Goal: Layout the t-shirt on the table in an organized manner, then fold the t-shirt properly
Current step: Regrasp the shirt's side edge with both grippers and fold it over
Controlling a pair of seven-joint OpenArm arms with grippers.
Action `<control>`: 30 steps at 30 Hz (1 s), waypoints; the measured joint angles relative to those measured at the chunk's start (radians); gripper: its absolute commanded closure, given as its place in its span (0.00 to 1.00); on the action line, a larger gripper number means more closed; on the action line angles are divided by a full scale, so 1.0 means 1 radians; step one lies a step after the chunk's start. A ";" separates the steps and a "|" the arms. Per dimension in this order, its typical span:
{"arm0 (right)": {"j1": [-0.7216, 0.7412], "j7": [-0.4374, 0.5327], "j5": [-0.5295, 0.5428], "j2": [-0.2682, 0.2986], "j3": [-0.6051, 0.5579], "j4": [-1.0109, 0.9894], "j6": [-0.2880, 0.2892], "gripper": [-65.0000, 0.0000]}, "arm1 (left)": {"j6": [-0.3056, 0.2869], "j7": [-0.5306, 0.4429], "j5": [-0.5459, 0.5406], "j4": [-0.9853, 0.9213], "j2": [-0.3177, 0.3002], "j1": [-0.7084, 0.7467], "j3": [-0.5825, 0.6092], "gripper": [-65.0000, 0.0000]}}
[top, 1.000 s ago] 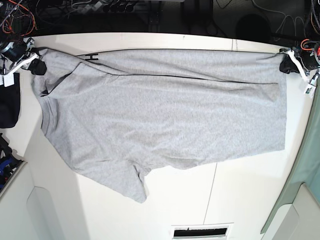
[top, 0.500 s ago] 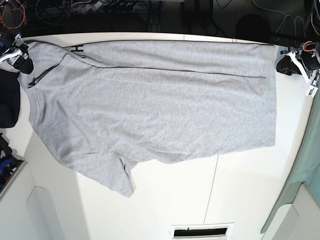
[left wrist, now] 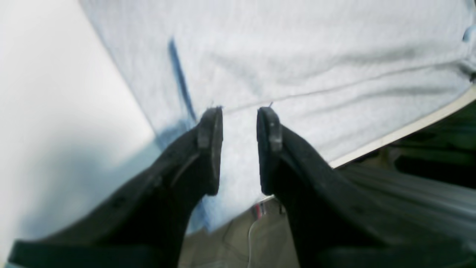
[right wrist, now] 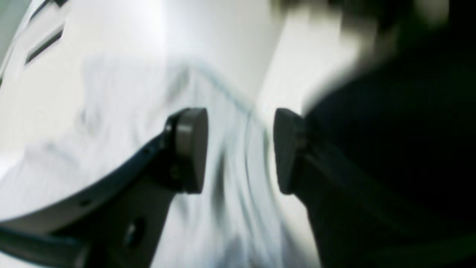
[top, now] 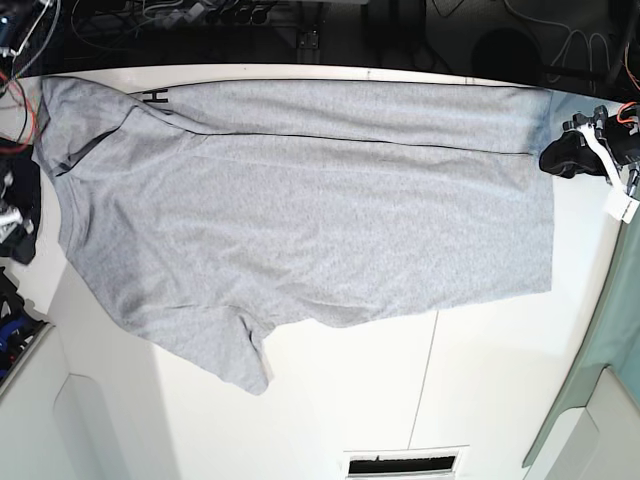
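White tabletop fills my base view, and the table (top: 330, 400) shows a thin seam line running toward me and a slotted vent (top: 405, 463) at the near edge. Nearest to me on the cloth, one sleeve (top: 235, 355) of the t-shirt (top: 300, 220) points down toward the near edge. Beyond it the grey body lies spread flat across the middle of the table, its long axis running side to side, with the straight hem on the base view's right. I see a fold line (top: 350, 138) running along the far part of the shirt, and a strip of cloth lies flat past it. Black lettering (top: 153, 96) peeks out at the far corner on the base view's left, close to the table's dark far edge.

My left gripper (top: 566, 152) sits just off the hem corner on the base view's right. From its wrist camera, the left gripper's fingers (left wrist: 211, 145) stand apart with nothing between them, the shirt lying beneath. My right gripper (right wrist: 240, 149) is blurred in its wrist view, yet I can see its pads spread with only cloth behind them, clasping nothing. At the base view's left edge I cannot make that arm out clearly.
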 measured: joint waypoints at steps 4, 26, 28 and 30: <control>0.181 0.074 -0.142 0.019 -0.161 -0.132 -0.101 0.56 | -0.001 -0.106 0.094 -0.001 0.000 -0.003 0.000 0.46; 0.426 0.365 -0.275 0.040 -0.450 -0.854 -0.008 0.56 | 0.066 -0.298 0.295 -0.791 0.052 -0.607 -0.002 0.41; 0.427 0.357 -0.256 0.037 -0.450 -0.854 -0.010 0.56 | 0.066 -0.330 0.344 -0.869 0.069 -0.653 -0.002 0.41; 0.426 0.357 -0.234 0.034 -0.450 -0.854 0.028 0.56 | 0.066 -0.347 0.364 -0.909 0.085 -0.688 -0.002 0.41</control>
